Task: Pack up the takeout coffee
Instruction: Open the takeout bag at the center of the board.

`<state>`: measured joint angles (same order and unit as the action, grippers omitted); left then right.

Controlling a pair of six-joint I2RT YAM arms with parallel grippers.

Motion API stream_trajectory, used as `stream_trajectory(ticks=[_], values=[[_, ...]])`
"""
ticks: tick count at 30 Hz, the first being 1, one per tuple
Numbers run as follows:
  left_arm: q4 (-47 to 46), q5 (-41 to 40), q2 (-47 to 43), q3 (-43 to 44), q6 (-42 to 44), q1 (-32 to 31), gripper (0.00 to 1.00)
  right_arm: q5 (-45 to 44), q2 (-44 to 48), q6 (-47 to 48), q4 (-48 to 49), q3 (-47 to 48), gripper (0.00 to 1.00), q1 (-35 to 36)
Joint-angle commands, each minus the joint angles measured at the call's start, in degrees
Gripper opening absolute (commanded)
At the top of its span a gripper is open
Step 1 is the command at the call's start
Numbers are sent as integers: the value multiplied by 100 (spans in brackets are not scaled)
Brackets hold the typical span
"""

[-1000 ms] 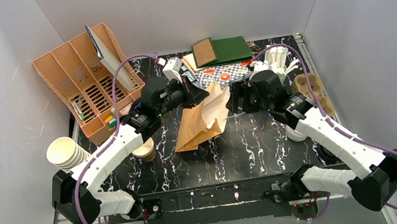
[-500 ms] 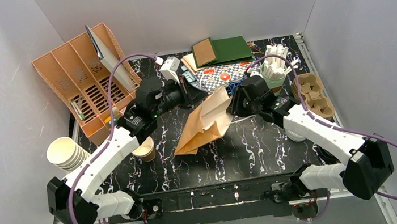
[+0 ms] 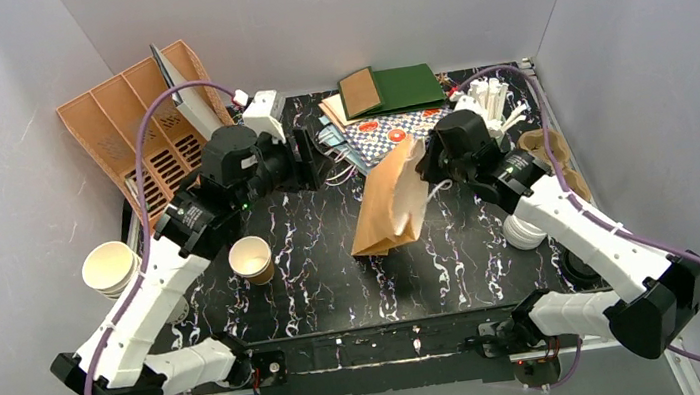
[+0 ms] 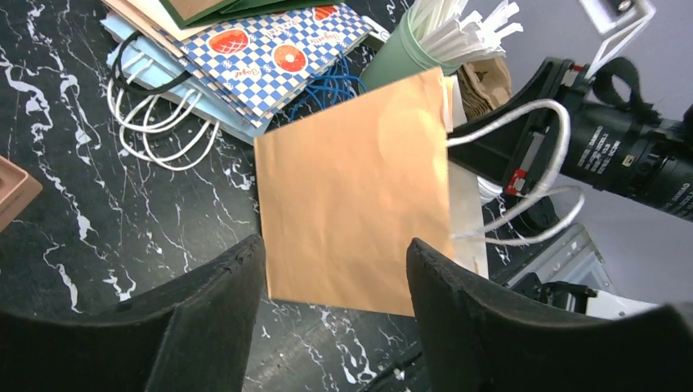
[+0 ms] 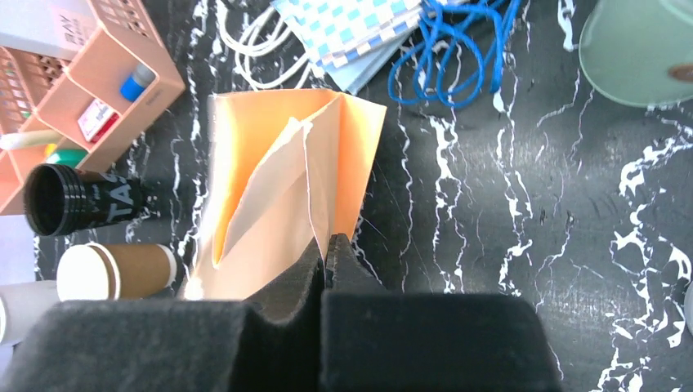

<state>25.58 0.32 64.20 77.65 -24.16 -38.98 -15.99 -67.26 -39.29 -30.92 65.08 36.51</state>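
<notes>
A brown paper bag (image 3: 389, 201) with white cord handles (image 4: 549, 167) stands upright mid-table, its mouth open upward (image 5: 274, 184). My right gripper (image 5: 331, 242) is shut on the bag's top edge, seen from above at the bag's right side (image 3: 429, 173). My left gripper (image 4: 335, 245) is open with nothing between its fingers, back to the left of the bag (image 3: 319, 158). A tan paper cup (image 3: 251, 260) of the takeout coffee sits left of the bag, showing its white inside. The right wrist view has it lying sideways (image 5: 122, 271), white at its left end.
A peach organizer (image 3: 143, 142) and a stack of cream cups (image 3: 113, 269) are at the left. A black cup (image 5: 78, 200) lies near the organizer. Flat bags and a green folder (image 3: 393, 91) sit at the back, a green cup of white sticks (image 3: 484, 108) and cup carriers (image 3: 551, 158) at the right.
The left gripper opened, let go of the bag and drew back to the left. The right gripper shut on the bag's edge, and the bag went from slumped to upright, further right.
</notes>
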Motion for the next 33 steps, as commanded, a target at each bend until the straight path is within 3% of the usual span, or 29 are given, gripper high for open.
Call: stream_trajectory(ticks=[1,4,9,17,20,21,24,33], values=[[1337,349,314,879,200,-26,64,-101,-202,219,-405,754,1,48],[1336,859,430,1236,-94,-144,64,-93,-444,106,-631,1084,1,99],[584,902,300,1089,-613,-902,58,43,-437,-53,-308,1029,1,212],[-1072,1039,132,504,-1180,-1950,26,-43,-479,-115,-205,1042,1,264],[-1031,737,569,532,-1174,-2212,9,-53,-441,-139,-180,1033,1,290],[-998,550,662,515,-1166,-2226,7,-47,-430,-147,-171,1020,1,294],[-848,-154,936,565,-1131,-2241,8,-52,-379,-162,-145,978,1,295],[381,-2103,1761,1327,-796,-2254,27,-62,-296,-184,-95,876,1,306]])
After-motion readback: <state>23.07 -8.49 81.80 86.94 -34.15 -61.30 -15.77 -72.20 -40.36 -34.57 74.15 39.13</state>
